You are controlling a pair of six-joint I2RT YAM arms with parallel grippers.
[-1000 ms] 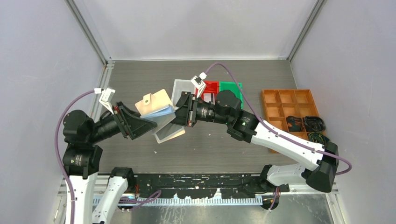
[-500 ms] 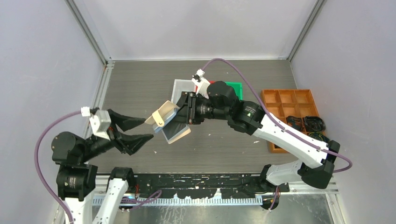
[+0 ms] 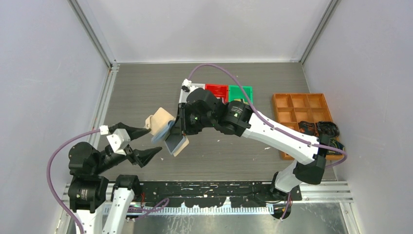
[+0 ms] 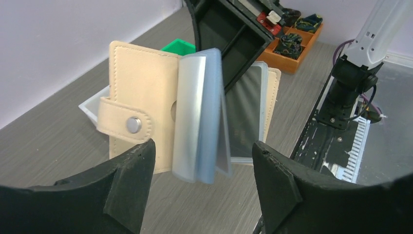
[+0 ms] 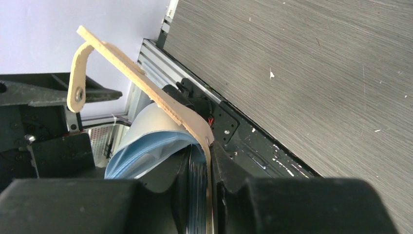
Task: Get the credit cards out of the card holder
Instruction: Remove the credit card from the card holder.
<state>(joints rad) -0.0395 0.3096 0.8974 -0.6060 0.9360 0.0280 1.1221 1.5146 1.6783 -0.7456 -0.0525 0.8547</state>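
The beige card holder (image 3: 158, 120) hangs open above the table, its snap-tab cover (image 4: 141, 102) turned left and its clear sleeves (image 4: 199, 117) fanned out. A dark credit card (image 4: 246, 112) shows inside the sleeve against the far cover. My right gripper (image 3: 184, 127) is shut on that cover and the sleeves; thin dark card edges (image 5: 197, 195) sit between its fingers, and the holder (image 5: 126, 68) curves away from them. My left gripper (image 3: 155, 140) stands open just near-left of the holder and touches nothing; in its wrist view the left gripper (image 4: 202, 146) frames the sleeves from below.
A white bin (image 3: 187, 90), a red bin (image 3: 216, 90) and a green bin (image 3: 241, 91) sit behind the right arm. An orange compartment tray (image 3: 302, 109) with dark cables stands at the right. The black base rail (image 3: 209, 187) runs along the near edge.
My left gripper let go of the holder, opened wider and drew back toward the near left. The right arm swung the holder leftward and nearer, and its sleeves now hang fanned.
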